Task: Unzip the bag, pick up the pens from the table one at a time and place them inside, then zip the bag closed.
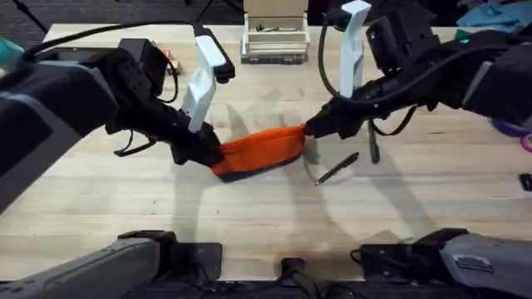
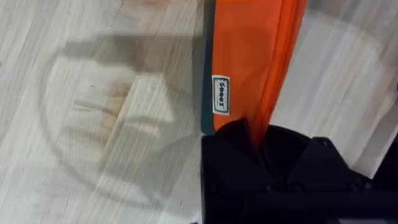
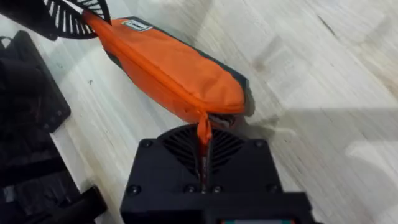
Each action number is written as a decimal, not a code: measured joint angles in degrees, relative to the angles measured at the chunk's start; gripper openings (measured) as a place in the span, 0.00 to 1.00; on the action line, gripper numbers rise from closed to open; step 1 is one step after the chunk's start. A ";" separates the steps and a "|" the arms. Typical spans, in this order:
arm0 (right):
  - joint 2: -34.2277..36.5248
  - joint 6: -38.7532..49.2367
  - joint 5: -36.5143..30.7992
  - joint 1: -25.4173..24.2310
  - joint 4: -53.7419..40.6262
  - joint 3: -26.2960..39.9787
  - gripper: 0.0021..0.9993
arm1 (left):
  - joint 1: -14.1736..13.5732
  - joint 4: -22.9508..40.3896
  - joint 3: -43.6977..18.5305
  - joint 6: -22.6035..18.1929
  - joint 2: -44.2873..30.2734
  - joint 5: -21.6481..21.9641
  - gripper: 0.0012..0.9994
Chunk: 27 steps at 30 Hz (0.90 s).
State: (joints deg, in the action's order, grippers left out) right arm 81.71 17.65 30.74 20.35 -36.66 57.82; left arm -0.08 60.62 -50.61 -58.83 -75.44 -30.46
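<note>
The orange bag (image 1: 259,149) lies at the middle of the table (image 1: 266,224), its dark underside showing along the near edge. My left gripper (image 1: 208,154) is shut on the bag's left end; the left wrist view shows the orange fabric (image 2: 249,56) pinched at that gripper (image 2: 252,127). My right gripper (image 1: 312,129) is at the bag's right end. In the right wrist view the small orange pull tab (image 3: 203,127) runs from the bag (image 3: 174,68) into the closed right gripper (image 3: 203,146). One black pen (image 1: 337,169) lies just right of the bag.
A white tray (image 1: 274,37) stands at the back centre. A short dark slim item (image 1: 373,149) lies under the right arm. Purple and pink rings sit at the far right edge. Open wood stretches in front of the bag.
</note>
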 joint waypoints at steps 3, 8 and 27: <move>0.00 0.68 -0.51 1.33 0.20 0.00 0.03 | 0.00 0.02 0.00 0.00 0.02 0.07 0.04; -0.02 1.82 -1.27 5.20 1.56 0.00 0.03 | 0.00 0.07 0.00 0.00 0.02 0.22 0.04; 0.04 0.45 -4.65 19.50 13.60 0.00 0.03 | 0.48 0.24 0.00 0.00 0.02 1.54 0.04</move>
State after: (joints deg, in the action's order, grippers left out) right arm 81.75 18.10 26.09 39.85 -23.06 57.82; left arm 0.40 60.86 -50.61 -58.83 -75.42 -28.92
